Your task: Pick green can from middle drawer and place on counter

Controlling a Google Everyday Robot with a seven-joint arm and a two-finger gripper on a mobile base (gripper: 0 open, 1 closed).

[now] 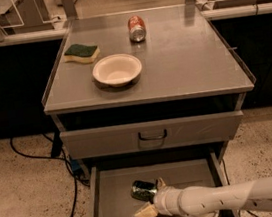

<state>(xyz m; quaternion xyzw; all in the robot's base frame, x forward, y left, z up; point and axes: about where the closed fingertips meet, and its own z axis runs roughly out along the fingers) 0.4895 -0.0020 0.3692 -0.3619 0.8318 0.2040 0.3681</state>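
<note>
The green can (pixel 143 190) lies on its side on the floor of the open middle drawer (pixel 111 205), near its middle. My gripper (pixel 152 197) reaches in from the right on a white arm. It is open, with one pale finger (pixel 144 213) in front of the can and the other (pixel 160 182) behind the can's right end. The can sits at the mouth of the fingers and rests on the drawer floor. The counter (pixel 189 57) is the grey cabinet top above.
On the counter stand a white bowl (pixel 117 69), a green-and-yellow sponge (pixel 81 52) and a red-and-silver can (pixel 136 28). A closed drawer front with a black handle (pixel 152 136) overhangs the open drawer. Black cables (pixel 29 156) lie on the speckled floor at left.
</note>
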